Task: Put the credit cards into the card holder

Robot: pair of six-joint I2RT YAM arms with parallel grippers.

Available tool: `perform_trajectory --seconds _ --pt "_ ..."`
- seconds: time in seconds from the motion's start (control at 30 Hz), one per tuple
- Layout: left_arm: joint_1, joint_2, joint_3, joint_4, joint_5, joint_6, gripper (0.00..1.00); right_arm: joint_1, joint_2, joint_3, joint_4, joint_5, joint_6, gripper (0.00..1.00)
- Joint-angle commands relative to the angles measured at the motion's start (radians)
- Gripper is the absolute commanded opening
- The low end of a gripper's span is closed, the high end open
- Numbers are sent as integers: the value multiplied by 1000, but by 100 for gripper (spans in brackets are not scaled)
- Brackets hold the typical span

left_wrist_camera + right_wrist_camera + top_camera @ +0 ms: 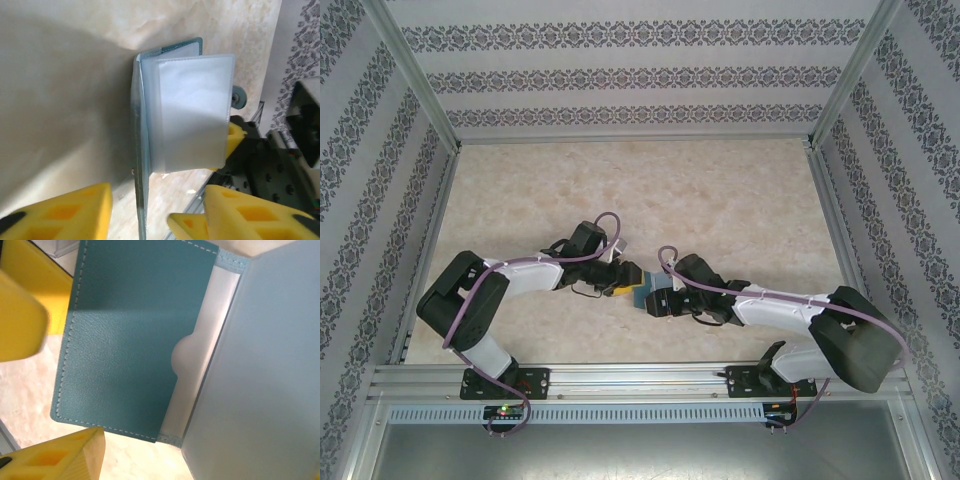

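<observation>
Left wrist — card holder (186, 111) edge between 2 parted fingers (75, 212).

No readable text or labels

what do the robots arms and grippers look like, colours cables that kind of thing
Each arm is a chain of bulky black joint housings joined by white links: left arm, right arm. A lilac cable runs along each, looping at the wrist. Black bases sit on an aluminium rail. The left gripper and right gripper have chunky bright yellow fingers with moulded recesses.
</observation>
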Motion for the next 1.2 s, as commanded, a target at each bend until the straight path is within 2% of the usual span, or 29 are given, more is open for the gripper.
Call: perform_trajectory --seconds 0.0,0.27,0.33,0.4,0.43,0.5,0.6,0.67,0.77,1.07,1.17 --pt "-3 22 26 -67 -36 40 35 -5 -63 13 5 0 -8 62" --pt "-3 43 31 -74 -26 65 9 -34 -91 -9 -3 -15 2 49" --pt "-3 49 29 -69 -20 67 5 -38 -85 -14 4 -7 6 44" --pt "-4 51 27 -62 -17 64 2 -44 -76 -18 12 -10 12 44" --pt "-3 51 25 -60 -17 62 0 -43 -72 -16 17 -19 10 48" --pt "-4 53 23 -54 -18 63 0 -44 -69 -11 24 -35 6 57" --pt "-2 60 27 -53 -12 64 0 -45 -84 -8 18 -26 5 58" --pt "-2 60 23 -48 -13 61 0 -49 -99 -12 14 -18 8 54" --pt "-3 69 19 -32 -13 53 0 -54 -124 -30 20 -4 11 38" --pt "-3 73 14 -11 -6 40 0 -73 -189 -63 19 19 13 33" --pt "-3 76 15 -8 -10 40 0 -77 -186 -65 28 -3 7 39"
